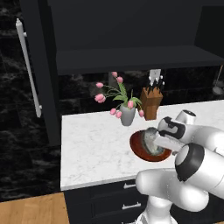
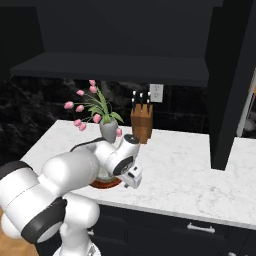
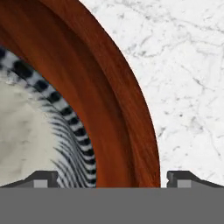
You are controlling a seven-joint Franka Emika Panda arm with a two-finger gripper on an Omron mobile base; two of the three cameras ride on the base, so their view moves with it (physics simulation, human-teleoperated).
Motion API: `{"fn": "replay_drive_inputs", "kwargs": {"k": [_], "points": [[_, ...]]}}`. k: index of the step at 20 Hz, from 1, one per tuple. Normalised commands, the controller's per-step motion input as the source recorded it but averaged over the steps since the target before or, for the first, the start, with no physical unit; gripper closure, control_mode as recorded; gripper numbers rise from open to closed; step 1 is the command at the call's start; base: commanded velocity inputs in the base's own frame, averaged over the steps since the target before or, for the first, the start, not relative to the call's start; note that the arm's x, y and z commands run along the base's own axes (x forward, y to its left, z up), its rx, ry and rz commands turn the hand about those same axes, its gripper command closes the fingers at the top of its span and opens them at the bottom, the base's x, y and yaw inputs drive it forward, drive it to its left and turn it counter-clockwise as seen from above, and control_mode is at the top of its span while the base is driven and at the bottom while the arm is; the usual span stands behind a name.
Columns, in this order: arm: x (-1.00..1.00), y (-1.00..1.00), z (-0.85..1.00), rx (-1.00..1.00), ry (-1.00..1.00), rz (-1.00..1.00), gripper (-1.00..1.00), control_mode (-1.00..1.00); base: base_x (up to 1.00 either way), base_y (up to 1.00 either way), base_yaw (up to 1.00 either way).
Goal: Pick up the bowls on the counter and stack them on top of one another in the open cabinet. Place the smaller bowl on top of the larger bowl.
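The larger bowl [image 1: 139,151], glossy reddish-brown, sits on the white marble counter [image 1: 92,148] with the smaller bowl [image 1: 150,139] resting inside it. In the hand view the smaller bowl [image 3: 30,131] shows a pale inside and a dark-striped wall, ringed by the brown bowl's rim [image 3: 113,109]. My gripper [image 3: 116,180] is open, low over the right side of the brown bowl, one fingertip [image 3: 43,179] above the grey bowl and the other [image 3: 188,178] outside the rim over marble [image 3: 183,65]. The open cabinet's dark shelf [image 1: 131,59] hangs above, bare.
A grey vase with pink tulips [image 1: 127,114] and a brown knife block [image 1: 151,103] stand just behind the bowls. The cabinet door with its long silver handle [image 1: 28,65] hangs open at left. Dark drawers [image 1: 118,201] run below the counter. A dark cabinet side [image 2: 230,85] stands at right.
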Motion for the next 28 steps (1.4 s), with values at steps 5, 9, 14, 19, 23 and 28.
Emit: {"fn": "replay_drive_inputs", "kwargs": {"k": [5,9,14,19,23,28], "points": [[0.0,0.01,-0.1,0.01,-0.01,0.02,1.0,-1.0,0.0,0.0,0.0],[0.0,0.0,0.0,0.0,0.0,0.0,1.0,-1.0,0.0,0.0,0.0],[-0.4,0.06,0.66,0.01,-0.22,-0.05,1.0,-1.0,0.0,0.0,0.0],[-0.74,0.42,1.0,0.0,-0.4,-0.01,1.0,-1.0,0.0,0.0,0.0],[-0.75,0.54,1.0,0.05,-0.39,0.0,1.0,-1.0,0.0,0.0,0.0],[-0.49,0.39,1.0,0.12,-0.36,-0.03,1.0,-1.0,0.0,0.0,0.0]]}}
